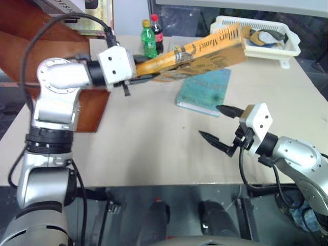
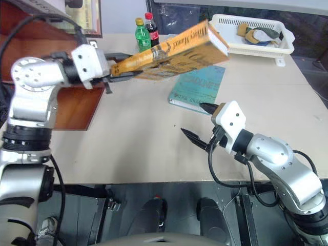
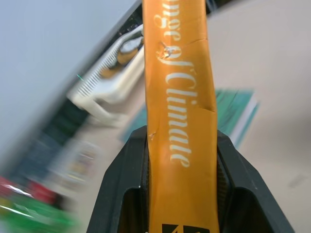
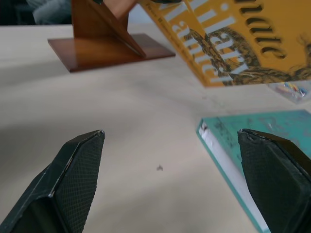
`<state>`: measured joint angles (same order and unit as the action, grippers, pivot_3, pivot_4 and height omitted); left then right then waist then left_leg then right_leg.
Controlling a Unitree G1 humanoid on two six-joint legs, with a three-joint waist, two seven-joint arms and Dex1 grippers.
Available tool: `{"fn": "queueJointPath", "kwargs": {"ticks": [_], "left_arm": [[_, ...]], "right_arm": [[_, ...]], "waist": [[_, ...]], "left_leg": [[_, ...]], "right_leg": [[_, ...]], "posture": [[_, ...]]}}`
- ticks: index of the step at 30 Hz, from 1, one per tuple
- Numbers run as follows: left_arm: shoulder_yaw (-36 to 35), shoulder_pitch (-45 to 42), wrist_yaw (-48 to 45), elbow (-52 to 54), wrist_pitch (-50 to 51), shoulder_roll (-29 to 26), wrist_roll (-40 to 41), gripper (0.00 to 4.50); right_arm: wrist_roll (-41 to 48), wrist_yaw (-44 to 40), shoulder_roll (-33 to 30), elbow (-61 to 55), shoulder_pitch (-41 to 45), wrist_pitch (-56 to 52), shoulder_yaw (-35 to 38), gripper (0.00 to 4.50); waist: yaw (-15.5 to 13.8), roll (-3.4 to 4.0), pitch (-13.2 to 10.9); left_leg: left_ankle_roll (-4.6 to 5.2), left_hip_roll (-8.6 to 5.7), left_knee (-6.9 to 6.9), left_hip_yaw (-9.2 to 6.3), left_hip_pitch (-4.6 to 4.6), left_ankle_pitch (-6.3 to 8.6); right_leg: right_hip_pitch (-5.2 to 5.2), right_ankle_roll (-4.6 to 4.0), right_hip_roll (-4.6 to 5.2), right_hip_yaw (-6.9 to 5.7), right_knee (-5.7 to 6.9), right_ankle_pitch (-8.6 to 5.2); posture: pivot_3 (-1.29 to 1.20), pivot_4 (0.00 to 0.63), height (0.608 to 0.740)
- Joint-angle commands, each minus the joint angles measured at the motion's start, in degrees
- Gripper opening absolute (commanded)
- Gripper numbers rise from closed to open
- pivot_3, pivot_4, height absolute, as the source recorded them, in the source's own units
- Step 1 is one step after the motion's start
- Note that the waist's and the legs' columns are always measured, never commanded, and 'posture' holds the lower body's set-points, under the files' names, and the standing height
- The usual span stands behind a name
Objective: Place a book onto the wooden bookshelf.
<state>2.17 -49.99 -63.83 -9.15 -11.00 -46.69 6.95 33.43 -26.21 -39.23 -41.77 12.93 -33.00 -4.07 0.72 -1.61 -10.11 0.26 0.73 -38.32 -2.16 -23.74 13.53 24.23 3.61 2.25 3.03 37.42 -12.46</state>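
Two grippers here: left gripper [image 1: 134, 78] clamps the book [image 1: 205, 51] up off the table [image 1: 148, 148]. Right gripper [image 1: 220, 124] hangs wide open, empty, near the teal book [image 1: 205, 89].

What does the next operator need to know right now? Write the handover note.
Left tool: shut on the orange book, held in the air over the table.
Right tool: open, holding nothing, above the table near the teal book, which lies flat.
Wooden bookshelf: at the robot's left.
Done: book picked up.
Left: carry it to the shelf, set it down, release.
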Motion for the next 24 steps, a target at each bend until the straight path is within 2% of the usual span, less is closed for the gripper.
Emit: {"fn": "queueJointPath", "kwargs": {"ticks": [1,6,14,19,24], "left_arm": [[-5.3,-1.2,-7.5,-4.0,-11.7,-10.5,0.9,1.42],[-10.9,1.1,-10.8,-11.9,-21.5,-20.1,2.8,1.42],[-13.4,0.3,-10.6,-29.3,-33.7,-32.0,-0.7,1.42],[-12.0,-0.5,-9.1,-41.2,-38.2,-36.0,-3.2,1.42],[-9.2,-2.9,-4.1,-51.3,-42.0,-38.0,-9.7,1.42]], "right_arm": [[1.7,-3.8,0.4,-1.3,-0.8,3.7,4.4,4.5],[5.1,-9.3,-0.3,-2.5,-4.9,7.3,10.6,4.5],[11.7,-15.7,-0.6,1.5,0.0,9.6,16.1,4.5],[13.5,-16.8,0.3,1.7,3.7,10.1,15.2,4.5],[14.2,-17.4,1.5,2.8,6.8,9.8,13.6,4.5]], "waist": [[0.3,0.03,0.0],[0.2,0.05,0.0],[0.2,0.05,-0.1],[0.2,0.05,-0.1],[0.0,-0.02,0.0]], "left_leg": [[0.0,0.0,0.0,0.01,0.01,0.0],[0.02,0.18,0.04,0.08,-0.01,0.01],[0.02,0.26,-0.02,0.16,0.04,0.01],[0.02,0.44,-0.01,0.18,0.07,0.01],[0.02,0.44,-0.02,0.21,0.02,0.01]], "right_leg": [[0.0,0.0,0.0,0.01,0.0,0.0],[0.05,0.0,-0.11,0.0,-0.02,-0.01],[0.0,0.08,-0.15,0.01,-0.02,-0.05],[0.03,0.07,-0.32,0.0,0.05,-0.06],[0.04,0.07,-0.3,0.0,0.03,-0.05]], "posture": [[0.0,0.15,0.74],[0.0,0.15,0.74],[0.0,0.15,0.74],[0.0,0.15,0.74],[0.0,0.15,0.74]]}}
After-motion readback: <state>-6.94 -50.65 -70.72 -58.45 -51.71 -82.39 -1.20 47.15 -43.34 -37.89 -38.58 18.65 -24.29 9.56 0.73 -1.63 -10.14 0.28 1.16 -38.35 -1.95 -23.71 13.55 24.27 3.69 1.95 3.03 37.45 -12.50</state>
